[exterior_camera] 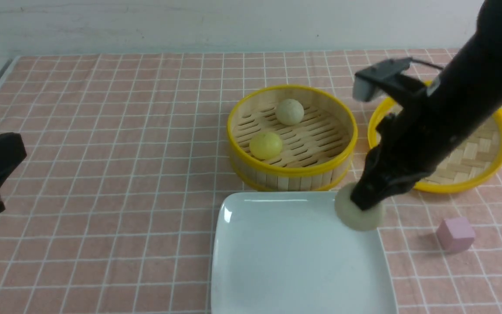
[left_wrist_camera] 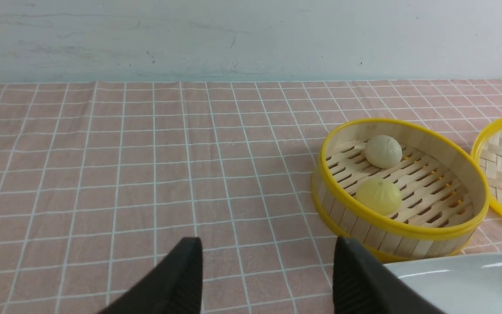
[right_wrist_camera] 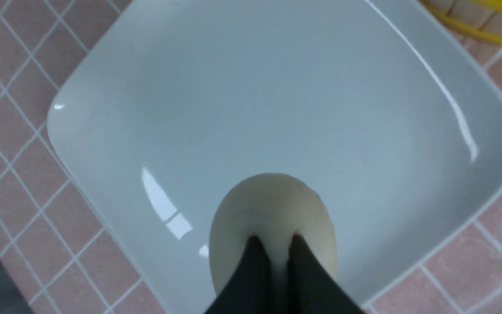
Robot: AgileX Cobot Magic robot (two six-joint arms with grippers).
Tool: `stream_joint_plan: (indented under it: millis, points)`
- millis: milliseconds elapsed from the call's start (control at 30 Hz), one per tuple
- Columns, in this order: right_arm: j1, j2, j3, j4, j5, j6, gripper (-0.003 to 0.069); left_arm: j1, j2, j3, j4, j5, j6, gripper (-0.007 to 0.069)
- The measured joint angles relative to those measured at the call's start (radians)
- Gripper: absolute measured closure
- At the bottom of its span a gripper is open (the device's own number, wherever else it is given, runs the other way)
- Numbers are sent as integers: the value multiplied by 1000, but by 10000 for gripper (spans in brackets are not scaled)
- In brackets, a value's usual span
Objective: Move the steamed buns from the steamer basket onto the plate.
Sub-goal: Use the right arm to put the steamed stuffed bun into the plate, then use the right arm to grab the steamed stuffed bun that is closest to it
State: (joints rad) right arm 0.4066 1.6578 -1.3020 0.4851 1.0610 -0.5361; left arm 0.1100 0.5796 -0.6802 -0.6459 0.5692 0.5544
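right gripper (right_wrist_camera: 277, 246): you're clenched on a beige bun (right_wrist_camera: 273, 205)
bun spot: plate (right_wrist_camera: 277, 87) far-right corner, its middle lies near-left
left gripper (left_wrist_camera: 268, 261): spread, empty

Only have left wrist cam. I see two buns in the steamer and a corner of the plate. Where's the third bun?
Observer: The third bun is pinched in the right gripper, at the plate's far right corner.
Operator: Is it resting on the plate?
Observer: No, it's held in the air. The right wrist view shows it over the plate's inside, just in from the corner rim.
Operator: Anything close to that corner?
Observer: A small pink cube lies to the right of the plate, apart from it and from the bun.
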Motion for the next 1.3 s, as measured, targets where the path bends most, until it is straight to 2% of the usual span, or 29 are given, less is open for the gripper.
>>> stream_joint_plan:
  millis: [133, 433, 733, 833, 1067, 1167, 1300]
  points:
    - [30, 61, 82, 4, -179, -71, 636, 0, 0, 0, 0, 0, 0, 204]
    - [37, 161, 89, -3, -362, -174, 636, 0, 0, 0, 0, 0, 0, 204]
    - [37, 168, 89, -41, -383, -182, 610, 0, 0, 0, 0, 8, 0, 204]
    - [37, 168, 89, -73, -380, -173, 526, 0, 0, 0, 0, 8, 0, 204]
    - [37, 168, 89, -112, -402, -140, 263, 0, 0, 0, 0, 8, 0, 204]
    - [37, 148, 89, -112, -428, -134, 229, 0, 0, 0, 0, 8, 0, 204]
    - [37, 59, 86, -112, -459, -117, 227, 0, 0, 0, 0, 9, 0, 204]
